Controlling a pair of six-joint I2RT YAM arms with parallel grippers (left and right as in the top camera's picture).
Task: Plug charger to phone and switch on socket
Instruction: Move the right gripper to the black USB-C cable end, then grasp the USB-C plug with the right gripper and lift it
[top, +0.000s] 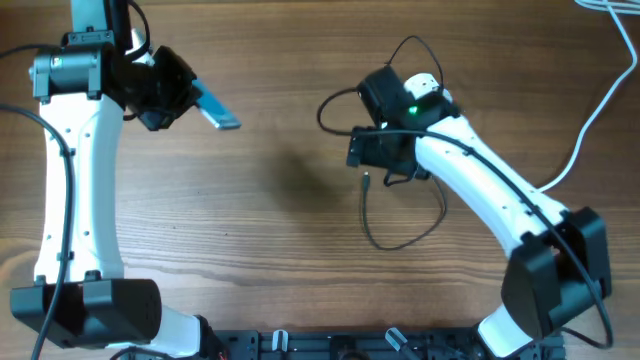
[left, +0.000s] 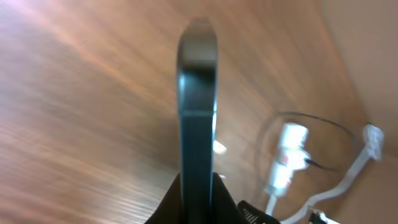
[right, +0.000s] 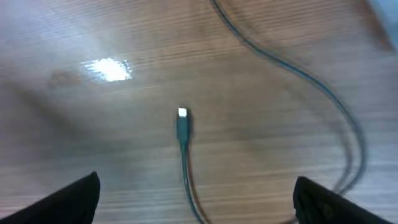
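While my left gripper (top: 172, 95) clamped the phone (top: 216, 110) well apart, my right gripper (right: 196, 208) hung wide open and empty, the charger (right: 182, 124) tip centred beneath its jaws, its length pointing straight ahead.

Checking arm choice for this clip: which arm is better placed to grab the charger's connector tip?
Right. The right gripper hangs open over the connector tip; the left gripper is shut on the phone, well away.

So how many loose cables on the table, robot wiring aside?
2. Black charger looped at centre under the right arm; white cord along the far right edge. The arm hides part of each.
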